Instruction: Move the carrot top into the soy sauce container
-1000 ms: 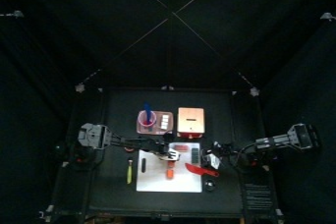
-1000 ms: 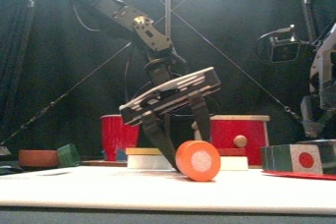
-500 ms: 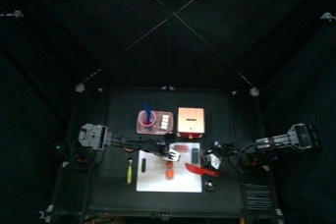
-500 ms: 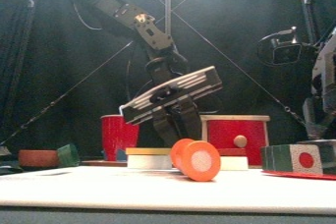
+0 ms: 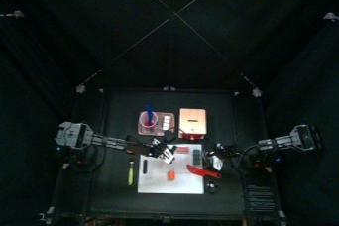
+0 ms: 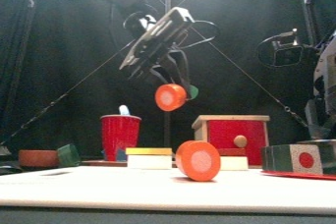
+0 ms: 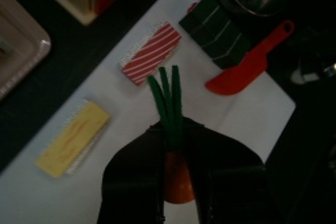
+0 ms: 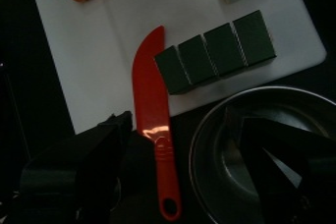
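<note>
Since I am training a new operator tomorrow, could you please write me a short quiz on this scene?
1. True or false: the carrot top lies flat on the white board.
2. What holds the carrot top? A. the left end effector; B. the right end effector; C. nothing.
3. What colour is the knife?
Key: 1 false, it hangs in the air above the table; 2 A; 3 red.
</note>
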Controlling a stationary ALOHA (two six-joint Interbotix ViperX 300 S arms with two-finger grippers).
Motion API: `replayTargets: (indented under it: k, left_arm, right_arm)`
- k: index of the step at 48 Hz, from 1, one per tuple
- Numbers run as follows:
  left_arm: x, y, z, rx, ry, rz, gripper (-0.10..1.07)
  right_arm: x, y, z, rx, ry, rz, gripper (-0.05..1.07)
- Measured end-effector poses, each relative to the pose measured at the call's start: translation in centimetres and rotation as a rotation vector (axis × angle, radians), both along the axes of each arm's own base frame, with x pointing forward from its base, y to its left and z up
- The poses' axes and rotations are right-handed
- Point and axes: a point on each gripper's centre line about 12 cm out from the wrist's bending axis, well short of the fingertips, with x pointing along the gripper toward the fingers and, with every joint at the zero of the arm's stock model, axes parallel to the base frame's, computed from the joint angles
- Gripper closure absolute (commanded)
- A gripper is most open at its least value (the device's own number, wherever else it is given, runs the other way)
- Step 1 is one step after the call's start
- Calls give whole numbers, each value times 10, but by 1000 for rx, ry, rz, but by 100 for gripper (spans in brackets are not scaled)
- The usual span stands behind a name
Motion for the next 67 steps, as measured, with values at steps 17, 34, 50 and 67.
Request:
replayTargets:
  k: [17, 34, 50, 67]
  left_arm:
    - [-78, 8, 5, 102, -86, -122, 44]
    - [-159, 15, 19, 229, -250, -268, 44]
    - [-222, 34, -21, 227, -293, -254, 44]
    - [-228, 45, -25, 270, -339, -274, 54]
  right_arm:
    - [2, -1, 15, 30, -63, -26, -2]
    - [12, -3, 32, 59, -127, -66, -2]
    - [14, -4, 33, 92, -137, -98, -2]
    - [14, -4, 33, 91, -136, -97, -2]
